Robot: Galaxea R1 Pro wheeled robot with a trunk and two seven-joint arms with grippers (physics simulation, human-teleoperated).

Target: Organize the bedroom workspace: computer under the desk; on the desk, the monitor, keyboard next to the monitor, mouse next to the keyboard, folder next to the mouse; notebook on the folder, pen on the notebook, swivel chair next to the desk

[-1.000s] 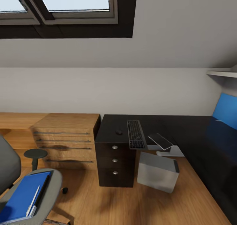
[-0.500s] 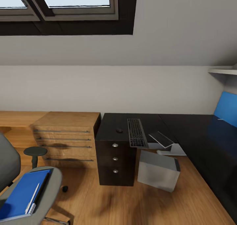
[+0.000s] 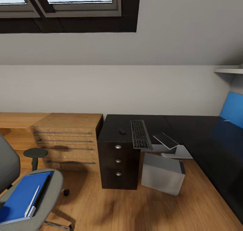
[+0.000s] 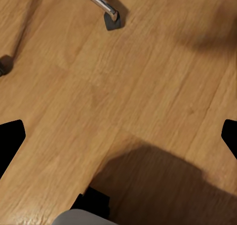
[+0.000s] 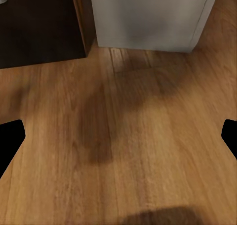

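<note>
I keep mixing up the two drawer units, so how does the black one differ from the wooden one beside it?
The black drawer unit has three drawers with round silver knobs; the light wooden dresser has four with thin bar handles. The black unit is narrower, the dresser wider. Both stand on the wooden floor along the wall.

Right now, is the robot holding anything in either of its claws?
No. Both wrist views show the fingertips spread wide with only bare wooden floor between them.

Light grey boxy computer tower (image 5: 148, 18) stands on wooden plank floor (image 5: 123, 146), beside black drawer unit (image 5: 39, 25).
</note>
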